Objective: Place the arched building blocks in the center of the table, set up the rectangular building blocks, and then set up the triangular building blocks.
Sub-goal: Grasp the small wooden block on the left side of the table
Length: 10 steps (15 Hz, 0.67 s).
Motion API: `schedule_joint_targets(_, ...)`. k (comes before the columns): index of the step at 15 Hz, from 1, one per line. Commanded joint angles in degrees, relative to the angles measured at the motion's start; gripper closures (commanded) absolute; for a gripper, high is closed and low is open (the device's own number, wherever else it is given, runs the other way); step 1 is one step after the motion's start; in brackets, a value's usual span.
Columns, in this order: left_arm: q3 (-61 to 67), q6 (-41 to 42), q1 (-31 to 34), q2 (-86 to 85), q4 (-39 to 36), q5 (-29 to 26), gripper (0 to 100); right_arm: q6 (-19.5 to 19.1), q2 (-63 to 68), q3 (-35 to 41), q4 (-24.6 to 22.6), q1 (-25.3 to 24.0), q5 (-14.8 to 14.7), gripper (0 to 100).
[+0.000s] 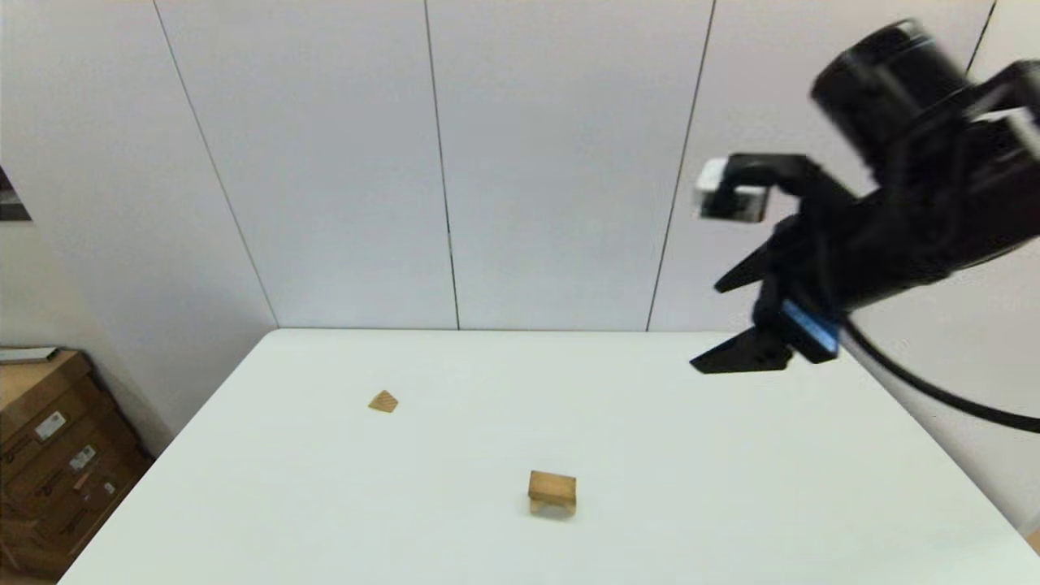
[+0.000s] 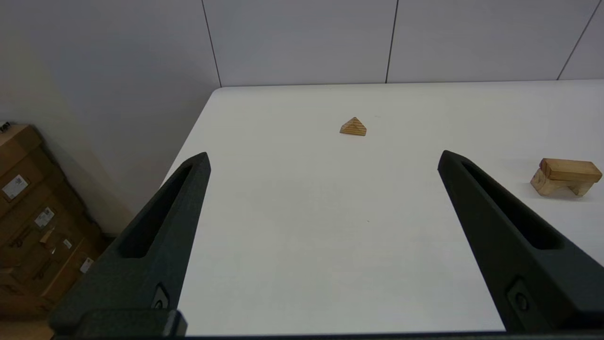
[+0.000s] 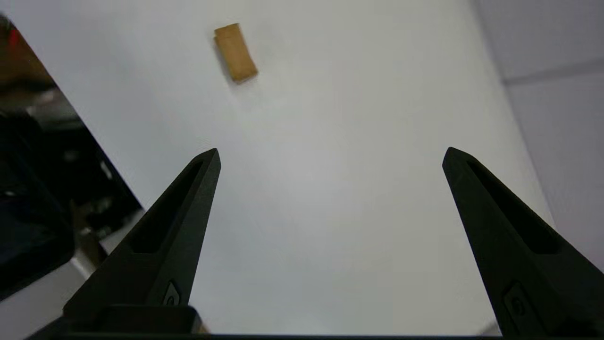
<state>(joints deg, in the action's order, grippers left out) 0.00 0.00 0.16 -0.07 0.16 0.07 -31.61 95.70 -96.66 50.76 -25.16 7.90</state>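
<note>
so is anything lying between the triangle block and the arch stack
Nothing: in the head view, only bare table lies between the triangular building blocks and the arched building blocks. The left wrist view shows the same.

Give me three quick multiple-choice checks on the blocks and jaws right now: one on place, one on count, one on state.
1. Where is the rectangular block?
A. Flat on the arched block
B. Beside the triangular block
C. Held by the right gripper

2. How many blocks lie on the table?
A. Two
B. Three
C. Four

3. How is the right gripper?
A. Shut on a block
B. Open, holding nothing
C. Resting on the table

Key: 1 A, it lies across the arched block in the left wrist view. 2 B, those two plus the triangular block. 3 B, its jaws stand wide apart above the table.
</note>
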Motion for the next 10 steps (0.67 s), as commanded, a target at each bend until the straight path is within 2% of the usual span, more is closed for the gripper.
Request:
schedule_joint_targets(1, 0.0, 0.0, 0.0, 0.1, 0.0, 0.0, 0, 7.9, -24.6, 6.0, 1.4, 14.5, -0.9, 0)
schedule_joint_targets(4, 0.0, 0.0, 0.0, 0.1, 0.0, 0.0, 0, 9.6, -36.5, 11.4, 1.4, 19.8, -5.4, 0)
schedule_joint_targets(7, 0.0, 0.0, 0.0, 0.1, 0.0, 0.0, 0, 15.0, -51.4, 21.1, 1.3, 20.5, -7.6, 0)
schedule_joint_targets(10, 0.0, 0.0, 0.0, 0.1, 0.0, 0.0, 0, 15.6, -64.2, 32.7, 1.2, 20.5, -12.4, 0)
